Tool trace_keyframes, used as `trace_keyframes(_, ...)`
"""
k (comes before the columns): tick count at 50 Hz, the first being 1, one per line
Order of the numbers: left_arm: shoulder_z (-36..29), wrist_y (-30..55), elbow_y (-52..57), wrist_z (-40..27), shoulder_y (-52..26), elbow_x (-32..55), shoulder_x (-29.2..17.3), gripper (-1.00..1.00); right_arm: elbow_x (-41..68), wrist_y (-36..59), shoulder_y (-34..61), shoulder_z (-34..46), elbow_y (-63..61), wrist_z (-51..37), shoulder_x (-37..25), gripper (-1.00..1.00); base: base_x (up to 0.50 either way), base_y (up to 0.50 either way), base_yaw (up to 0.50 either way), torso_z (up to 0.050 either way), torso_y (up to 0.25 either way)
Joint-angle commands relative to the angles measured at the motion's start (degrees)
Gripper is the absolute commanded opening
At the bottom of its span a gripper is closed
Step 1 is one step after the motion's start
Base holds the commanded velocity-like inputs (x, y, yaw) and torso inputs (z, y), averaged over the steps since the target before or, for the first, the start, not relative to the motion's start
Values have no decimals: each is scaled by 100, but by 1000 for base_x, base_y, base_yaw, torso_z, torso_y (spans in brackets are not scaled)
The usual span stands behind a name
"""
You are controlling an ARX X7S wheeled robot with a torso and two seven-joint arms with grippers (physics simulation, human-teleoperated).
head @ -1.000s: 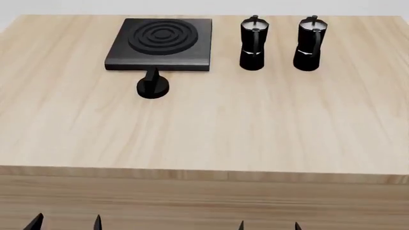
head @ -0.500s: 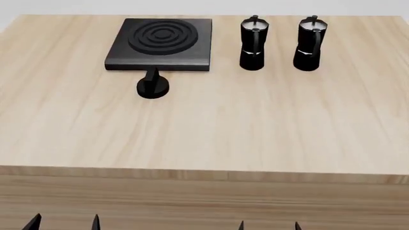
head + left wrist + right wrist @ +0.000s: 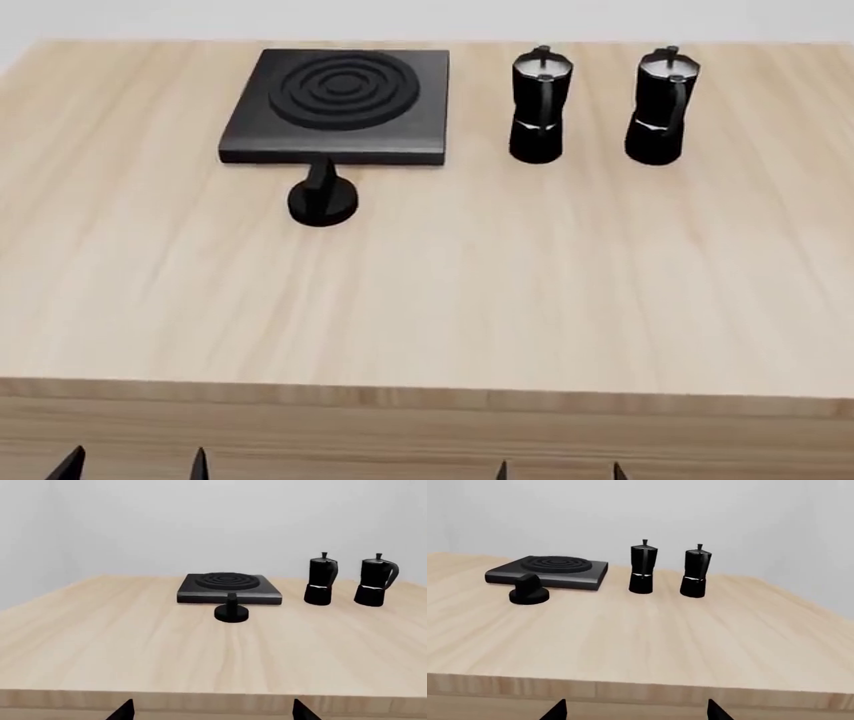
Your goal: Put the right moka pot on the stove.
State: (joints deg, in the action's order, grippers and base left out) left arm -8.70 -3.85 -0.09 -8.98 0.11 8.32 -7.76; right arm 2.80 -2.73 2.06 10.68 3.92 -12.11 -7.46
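Below the desk's [image 3: 427, 300] near edge, I am holding my left tool [image 3: 134, 465] and right tool [image 3: 561, 470] with fingers spread apart, gripping nothing. Farther on, a round black knob [image 3: 322, 196] is sitting just before the stove [image 3: 336, 105]. The right moka pot [image 3: 662, 105] is standing upright near the far edge, beside its twin, the left moka pot [image 3: 541, 105], well apart from both tools.

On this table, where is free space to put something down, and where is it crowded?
The whole near half of the table is bare, from the knob to the front edge. The far left, beside the stove, is also bare. Crowding is along the far edge: the left moka pot and the right moka pot stand close.
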Motion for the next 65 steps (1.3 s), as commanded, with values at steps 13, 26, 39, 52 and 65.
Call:
trace_keyframes(13,-94,-14,10,-101,-20,89,-88,100,72,-67,39,100,79,-113,-72,100,247,86,0,0,0)
trace_keyframes(26,-149,-69,-12,-140,-12,125,-127,100,150,-108,63,141,138,-136,-109,100,241,108,0,0,0)
trace_keyframes(39,-187,-83,-26,-204,-17,154,-161,100,220,-50,67,182,88,-169,-149,100,240,64,0,0,0)
trace_keyframes(52,-234,-72,-2,-250,-22,186,-201,100,276,-30,90,211,109,-213,-184,100,241,40,0,0,0)
trace_keyframes(65,-277,-73,-13,-277,-37,232,-238,100,319,-118,119,256,207,-231,-208,100,241,0,0,0,0)
